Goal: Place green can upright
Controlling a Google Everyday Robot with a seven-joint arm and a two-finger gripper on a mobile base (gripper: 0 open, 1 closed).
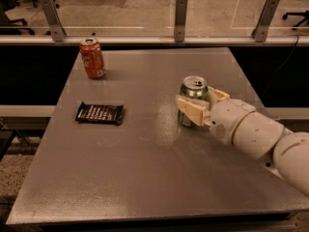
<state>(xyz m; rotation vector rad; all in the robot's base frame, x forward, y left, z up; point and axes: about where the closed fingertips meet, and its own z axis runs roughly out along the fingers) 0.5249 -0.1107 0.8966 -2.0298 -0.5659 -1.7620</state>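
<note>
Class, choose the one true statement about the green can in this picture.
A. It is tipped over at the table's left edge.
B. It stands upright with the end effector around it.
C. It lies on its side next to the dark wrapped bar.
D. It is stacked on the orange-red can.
B: the green can stands with its silver top up on the right half of the table, and the end effector is open around its sides.

Cream gripper (pixel 196 102) open around green can (pixel 193 88); orange-red can (pixel 92 59); dark, seemingly striped wrapper (pixel 99 113); grey table (pixel 145 178)
</note>
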